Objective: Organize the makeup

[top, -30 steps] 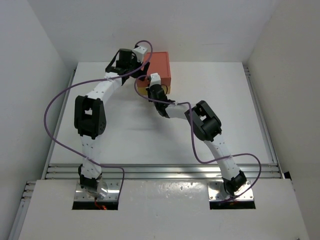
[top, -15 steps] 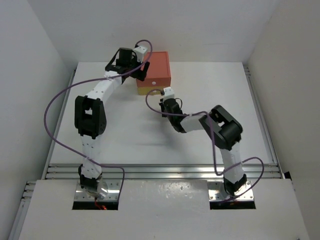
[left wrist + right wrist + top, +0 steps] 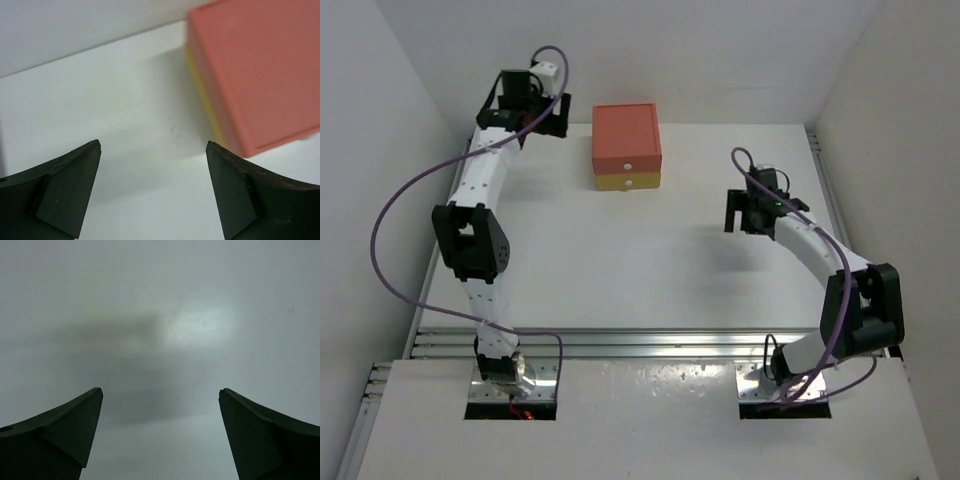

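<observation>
No makeup shows in any view. The orange-red and yellow drawer box (image 3: 626,140) stands at the back middle of the white table (image 3: 620,260), both drawers pushed in, each with a white knob. My left gripper (image 3: 548,118) hovers open to the left of the box, nothing between its fingers. In the left wrist view the left gripper (image 3: 153,145) frames bare table, with the box (image 3: 255,75) at the upper right. My right gripper (image 3: 745,218) hangs open to the right of the box. In the right wrist view the right gripper (image 3: 161,390) has only bare table beneath it.
White walls close in the table at the back and on both sides. A metal rail (image 3: 640,345) runs along the near edge in front of the arm bases. Purple cables loop off both arms.
The right gripper left the front of the yellow drawer, swung away to the right and opened. The left arm drew back leftward from the box's top corner.
</observation>
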`<state>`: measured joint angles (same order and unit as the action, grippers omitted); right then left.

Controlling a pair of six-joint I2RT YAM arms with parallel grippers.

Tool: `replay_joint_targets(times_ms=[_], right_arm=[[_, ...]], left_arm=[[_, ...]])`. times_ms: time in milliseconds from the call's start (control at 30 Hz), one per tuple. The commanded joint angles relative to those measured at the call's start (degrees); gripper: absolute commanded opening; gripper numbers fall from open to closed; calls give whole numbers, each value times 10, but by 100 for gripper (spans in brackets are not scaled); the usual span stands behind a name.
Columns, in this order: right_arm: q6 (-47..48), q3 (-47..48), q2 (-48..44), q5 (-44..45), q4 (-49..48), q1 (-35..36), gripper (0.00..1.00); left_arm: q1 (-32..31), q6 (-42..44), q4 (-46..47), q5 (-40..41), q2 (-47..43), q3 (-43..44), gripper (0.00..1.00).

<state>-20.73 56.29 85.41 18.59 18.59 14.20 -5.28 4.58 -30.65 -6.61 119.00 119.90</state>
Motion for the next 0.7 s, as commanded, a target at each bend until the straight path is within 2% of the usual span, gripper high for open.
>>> replay_joint_targets(times_ms=[0,167,333,533,667], right_arm=[[3,16,-23,-55,203,-60,100],[-34,24,-45,-83,240,-101,100],[-34,23,-54,-79,259,-108,100],[-22,4,-71,-109,260,-109,100],[-8,-34,-118,-130,227,-109,100]], left_arm=[[49,-24,-3,55,-69,-41,93],[86,-46,-3,111,-110,-142,93],[85,-51,8,123,-133,-224,93],[79,-56,19,106,-138,-244,93],[74,-56,19,100,-138,-244,93]])
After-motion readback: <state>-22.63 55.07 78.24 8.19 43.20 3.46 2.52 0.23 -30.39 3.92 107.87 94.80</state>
